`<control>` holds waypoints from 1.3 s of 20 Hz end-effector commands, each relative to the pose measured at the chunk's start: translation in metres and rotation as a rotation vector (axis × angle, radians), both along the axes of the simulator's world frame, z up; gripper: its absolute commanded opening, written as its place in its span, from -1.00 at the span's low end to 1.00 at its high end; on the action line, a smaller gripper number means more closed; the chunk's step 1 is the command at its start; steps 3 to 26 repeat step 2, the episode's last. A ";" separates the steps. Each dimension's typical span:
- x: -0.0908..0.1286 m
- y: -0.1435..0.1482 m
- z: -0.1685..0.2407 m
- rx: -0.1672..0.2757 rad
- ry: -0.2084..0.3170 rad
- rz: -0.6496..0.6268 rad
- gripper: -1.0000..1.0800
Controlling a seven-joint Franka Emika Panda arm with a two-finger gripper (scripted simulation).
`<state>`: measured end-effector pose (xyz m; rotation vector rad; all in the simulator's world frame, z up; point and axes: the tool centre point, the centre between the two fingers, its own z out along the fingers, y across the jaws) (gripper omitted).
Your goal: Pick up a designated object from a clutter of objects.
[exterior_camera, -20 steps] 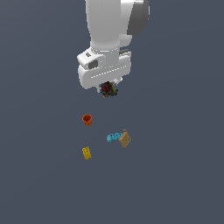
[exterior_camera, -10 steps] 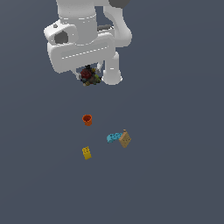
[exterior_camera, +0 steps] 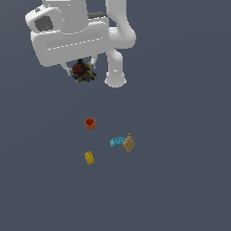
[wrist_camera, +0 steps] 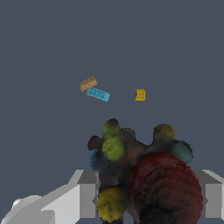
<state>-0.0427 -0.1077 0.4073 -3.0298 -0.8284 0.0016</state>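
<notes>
Exterior view: the white end effector point(exterior_camera: 84, 71) is clamped on the small, lumpy black-and-dark-red object point(exterior_camera: 83, 72), carried higher than a second ago and well above the grey tabletop point(exterior_camera: 180, 180); the pick is judged essentially done. An orange cup point(exterior_camera: 90, 123), yellow block point(exterior_camera: 89, 157), curved light-blue piece point(exterior_camera: 117, 141) and tan box point(exterior_camera: 129, 143) remain below. The fingers are visible.

Wrist view: the lumpy object point(wrist_camera: 140, 179) fills the foreground between grey fingers point(wrist_camera: 87, 192); the cup is unseen.

The lumpy thing point(exterior_camera: 83, 72) sits in the gripper point(exterior_camera: 84, 67), high above the cup point(exterior_camera: 90, 123), block point(exterior_camera: 89, 157), curved piece point(exterior_camera: 117, 141) and box point(exterior_camera: 129, 143).
</notes>
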 end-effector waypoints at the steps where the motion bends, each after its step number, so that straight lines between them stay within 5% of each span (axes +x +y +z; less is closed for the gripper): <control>1: 0.001 -0.002 0.003 0.000 -0.001 0.001 -1.00; 26: 0.001 -0.002 0.003 0.000 -0.001 0.001 -1.00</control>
